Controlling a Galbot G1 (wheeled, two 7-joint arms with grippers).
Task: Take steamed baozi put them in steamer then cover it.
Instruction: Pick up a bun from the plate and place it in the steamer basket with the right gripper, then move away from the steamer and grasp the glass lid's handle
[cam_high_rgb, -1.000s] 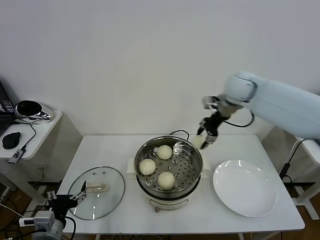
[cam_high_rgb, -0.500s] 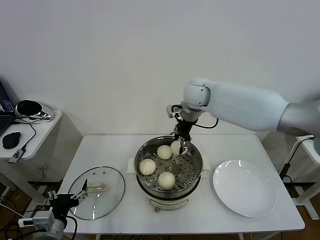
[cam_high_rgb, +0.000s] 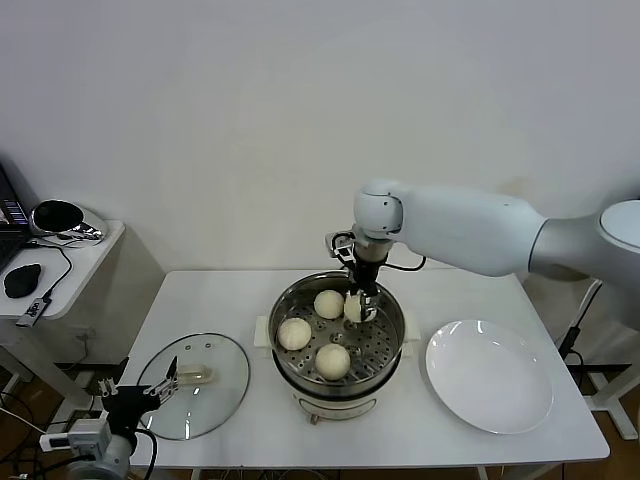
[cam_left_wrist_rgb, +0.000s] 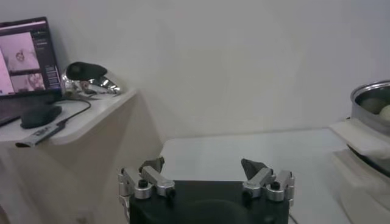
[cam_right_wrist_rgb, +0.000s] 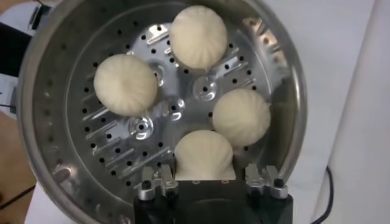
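Observation:
The steamer (cam_high_rgb: 385, 352) stands at the table's middle, uncovered. Three baozi lie on its perforated tray: one at the back (cam_high_rgb: 328, 303), one on the left (cam_high_rgb: 294, 333), one at the front (cam_high_rgb: 333, 360). My right gripper (cam_high_rgb: 357, 303) reaches down inside the pot at the back right and is shut on the fourth baozi (cam_high_rgb: 352, 308), held low over the tray. In the right wrist view this baozi (cam_right_wrist_rgb: 203, 153) sits between the fingers, with the other three beyond it. The cover (cam_high_rgb: 193, 385) lies flat on the table to the left. My left gripper (cam_high_rgb: 135, 397) is open beside its near edge.
A flat white plate (cam_high_rgb: 490, 375) lies right of the steamer. A side table (cam_high_rgb: 60, 260) with a mouse and a shiny object stands far left. The steamer's rim (cam_left_wrist_rgb: 372, 100) shows in the left wrist view. A black cord runs behind the pot.
My right arm has carried the baozi from behind the pot's right rim leftward over the tray and lowered it into the pot. The left arm has not moved.

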